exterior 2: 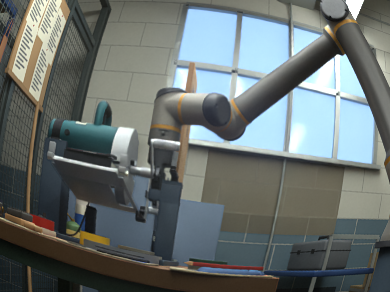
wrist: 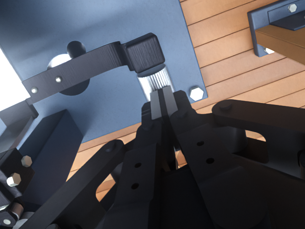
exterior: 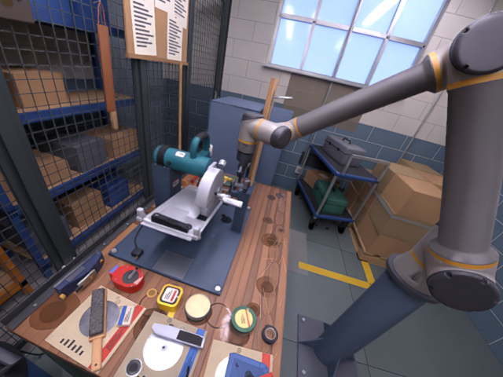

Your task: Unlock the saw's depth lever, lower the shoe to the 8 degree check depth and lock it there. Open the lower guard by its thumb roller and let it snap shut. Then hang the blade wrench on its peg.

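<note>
My gripper (wrist: 161,95) (exterior: 242,183) (exterior 2: 162,172) is closed and holds nothing; it hangs at the far side of the teal circular saw (exterior: 191,178) (exterior 2: 95,150), its fingertips right by a ribbed silver roller (wrist: 155,80). The roller sits under a black block at the end of a dark lever arm (wrist: 81,65). The saw rests tilted on a blue stand over a blue mat (exterior: 191,247), with its pale shoe (exterior: 174,217) sloping toward the bench front. The silver blade guard (exterior: 209,188) faces the arm. I cannot make out the blade wrench or its peg.
Behind the saw stand a blue cabinet (exterior: 231,130), a leaning wooden strip (exterior: 262,130) and a wire cage (exterior: 73,121) along the left. Tapes, cards and small tools (exterior: 170,298) crowd the bench front. A cart (exterior: 337,182) and cartons (exterior: 406,203) stand on the right.
</note>
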